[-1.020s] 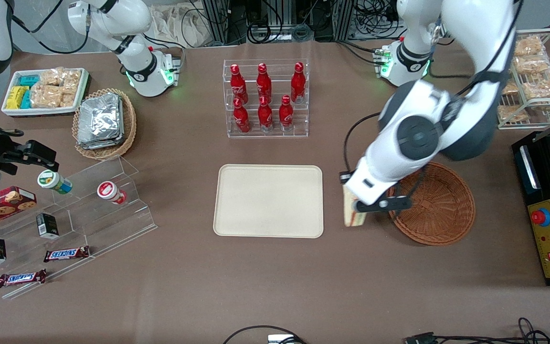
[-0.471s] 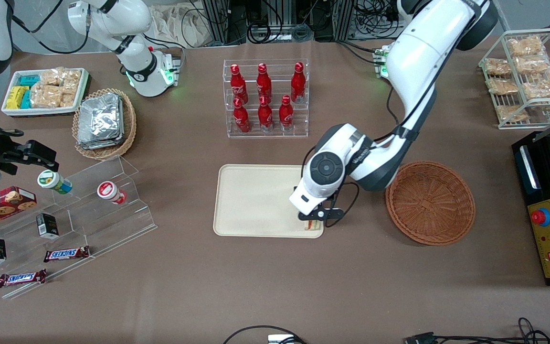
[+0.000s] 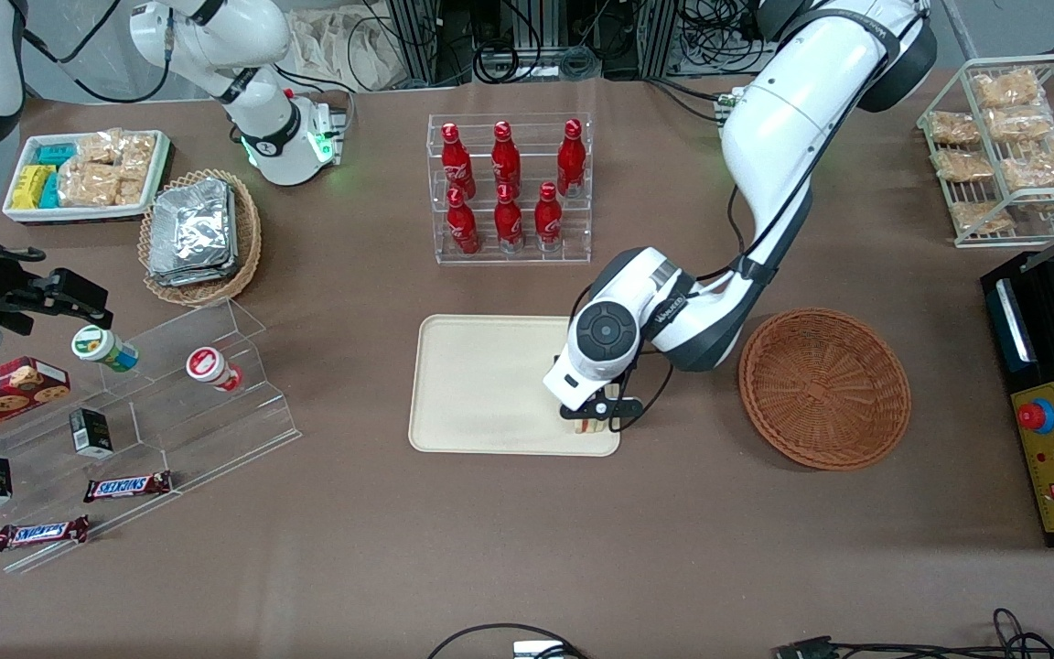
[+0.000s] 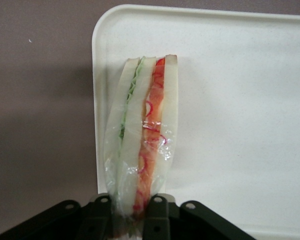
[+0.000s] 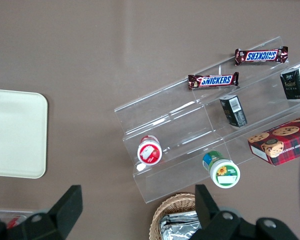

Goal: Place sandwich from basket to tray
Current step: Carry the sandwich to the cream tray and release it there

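Cream-beige rectangular plastic tray point(image 3: 490, 384) receives the wrapped triangular white-bread sandwich point(image 4: 142, 137), clamped in the left arm's end effector point(image 3: 593, 414) at its five-o'clock corner; release remains. Reddish-brown round wicker basket point(image 3: 824, 389) sits emptied at three o'clock.

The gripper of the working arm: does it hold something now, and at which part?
Yes. The gripper holds the sandwich by one narrow end, fingers on the two bread faces, over the tray.
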